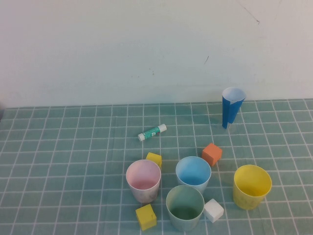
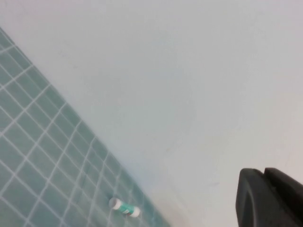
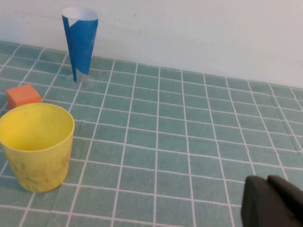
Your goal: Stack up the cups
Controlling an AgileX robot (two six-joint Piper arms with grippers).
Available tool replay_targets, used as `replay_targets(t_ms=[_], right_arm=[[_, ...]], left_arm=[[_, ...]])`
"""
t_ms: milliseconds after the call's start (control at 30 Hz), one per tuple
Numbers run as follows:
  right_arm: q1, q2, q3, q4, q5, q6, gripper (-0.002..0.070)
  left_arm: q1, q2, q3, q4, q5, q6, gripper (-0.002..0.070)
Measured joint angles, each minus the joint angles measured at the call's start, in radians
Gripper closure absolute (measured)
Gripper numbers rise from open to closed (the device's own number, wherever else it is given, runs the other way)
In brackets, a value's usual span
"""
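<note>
Both grippers closed, left gripper (image 2: 272,198) and right gripper (image 3: 272,201) cut off at wrist-view corners, four smooth tapered plastic cups upright, unstacked on tiled mat: pink (image 1: 143,180), blue (image 1: 193,173), green (image 1: 185,207), yellow (image 1: 252,186).

I see soft, even, fairly bright light across the desk (image 1: 58,161), with no glare on the tiles. Shadows are faint: a pale one under the yellow cup (image 3: 37,144) and a weak smudge beside the blue paper cone (image 3: 79,40). The high view looks slightly hazy overall. In both wrist views the dark end effector bodies at the corners read soft-edged.
</note>
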Motion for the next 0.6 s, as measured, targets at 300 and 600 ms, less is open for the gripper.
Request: replay_targets(t_ms=[300, 600], right_arm=[[0.0, 0.0, 0.0, 0.0, 0.0, 0.0, 0.0679], [0.0, 0.0, 0.0, 0.0, 0.0, 0.0, 0.0679]], left_arm=[[0.0, 0.0, 0.0, -0.094, -0.036, 0.007, 0.0678], [0.0, 0.0, -0.006, -0.113, 0.02, 0.087, 0.0678]])
